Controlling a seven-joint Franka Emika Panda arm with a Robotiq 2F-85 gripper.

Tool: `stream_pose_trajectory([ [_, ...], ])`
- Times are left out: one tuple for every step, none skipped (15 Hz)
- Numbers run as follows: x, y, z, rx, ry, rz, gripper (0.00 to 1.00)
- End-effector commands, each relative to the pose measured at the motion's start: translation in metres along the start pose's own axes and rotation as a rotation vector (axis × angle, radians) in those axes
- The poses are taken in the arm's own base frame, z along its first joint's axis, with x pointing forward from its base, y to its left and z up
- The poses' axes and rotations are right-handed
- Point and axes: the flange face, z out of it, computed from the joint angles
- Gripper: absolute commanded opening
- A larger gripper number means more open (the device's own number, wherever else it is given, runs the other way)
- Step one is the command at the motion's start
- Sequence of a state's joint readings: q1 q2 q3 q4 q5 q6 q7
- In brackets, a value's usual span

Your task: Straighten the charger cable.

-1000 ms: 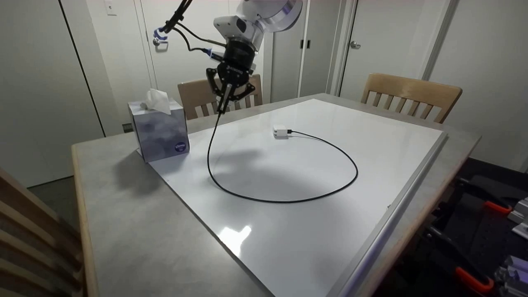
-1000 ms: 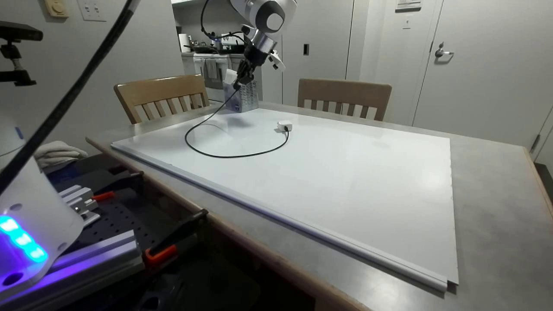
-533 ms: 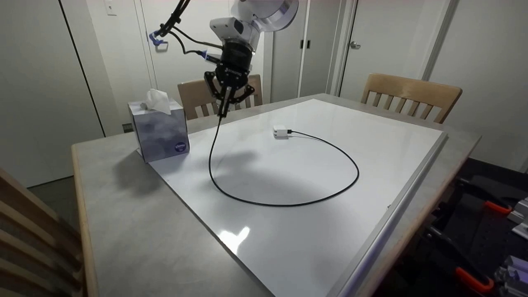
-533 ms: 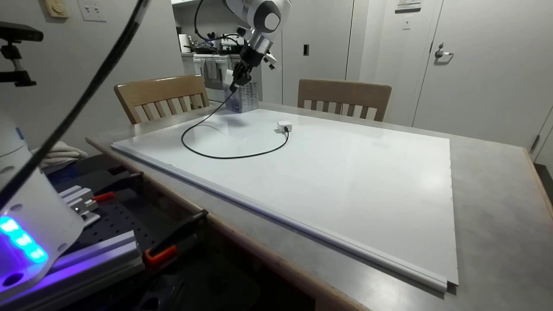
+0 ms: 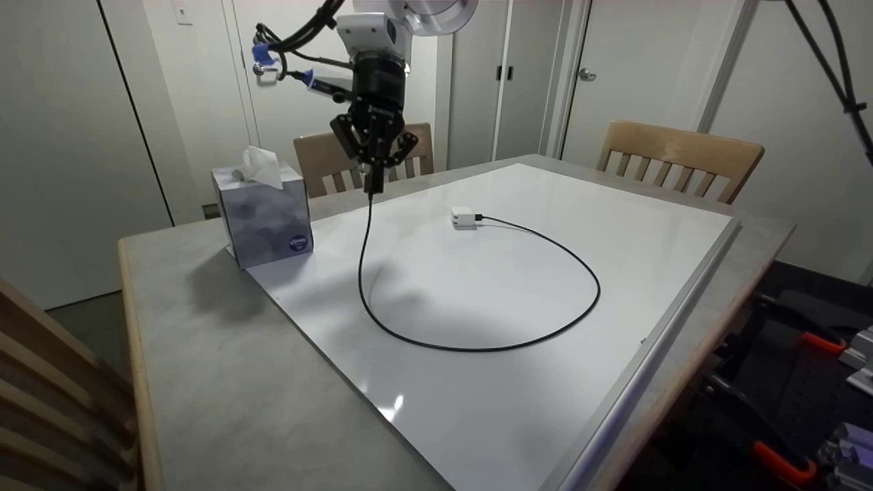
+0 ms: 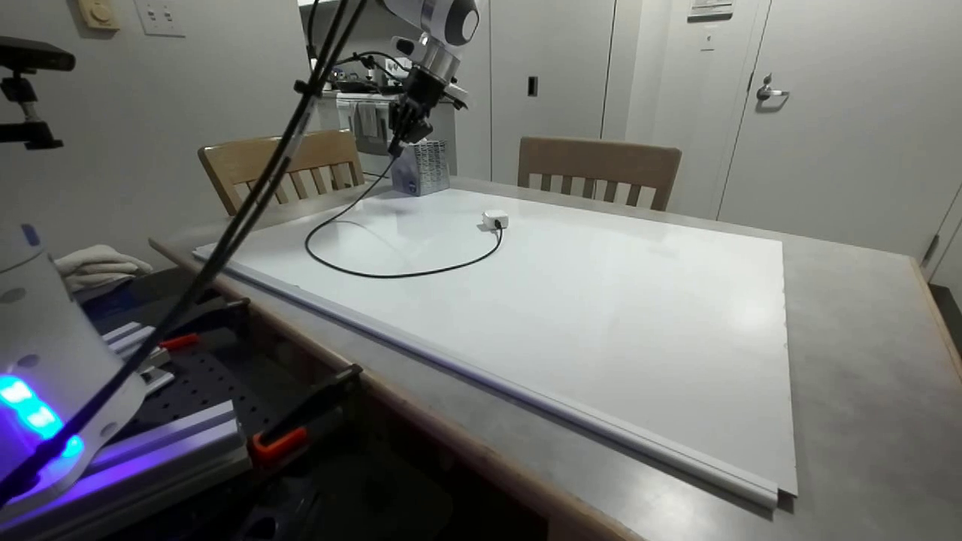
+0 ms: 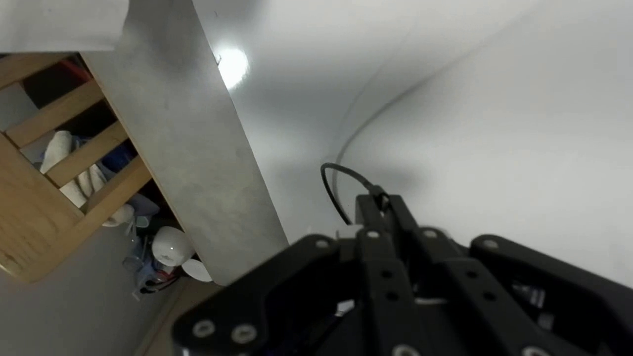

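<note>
Pinches one end of the black charger cable [image 5: 477,350] in the gripper [image 5: 374,187] — pressed together on it at the fingertips [image 7: 367,210], aimed downward above the whiteboard [image 5: 491,273]. Droops from there in both exterior views, then sweeps over the board in a broad, open curve. Meets a white charger block [image 5: 463,217] at the other end, resting on the same board. Looks like a small hook just past the fingertips in the wrist view — with a grey shadow behind. At the board's corner, a purple-grey tissue box [image 5: 267,221].
</note>
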State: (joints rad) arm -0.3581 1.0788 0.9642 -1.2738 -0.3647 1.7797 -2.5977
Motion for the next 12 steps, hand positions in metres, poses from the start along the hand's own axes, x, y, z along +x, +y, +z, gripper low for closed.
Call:
stream_pose_trajectory([
  [-0.016, -0.003, 0.011, -0.004, 0.04, -0.074, 0.02],
  [-0.019, -0.001, 0.014, -0.004, 0.05, -0.097, 0.02],
  [-0.02, 0.001, 0.016, -0.009, 0.056, -0.111, 0.02],
  [-0.02, 0.004, 0.017, -0.007, 0.065, -0.13, 0.02],
  [-0.019, 0.008, 0.019, 0.0, 0.08, -0.152, 0.33],
  [-0.017, 0.01, 0.018, 0.0, 0.093, -0.17, 0.34],
  [-0.015, 0.011, 0.018, 0.002, 0.108, -0.181, 0.41],
  [-0.013, 0.011, 0.015, -0.001, 0.121, -0.19, 0.47],
  [-0.012, 0.01, 0.014, -0.002, 0.135, -0.194, 0.55],
  [-0.005, 0.014, 0.006, -0.005, 0.145, -0.196, 0.62],
  [-0.015, 0.004, 0.005, 0.008, 0.152, -0.155, 0.69],
  [-0.02, -0.003, 0.0, 0.029, 0.152, -0.121, 0.77],
])
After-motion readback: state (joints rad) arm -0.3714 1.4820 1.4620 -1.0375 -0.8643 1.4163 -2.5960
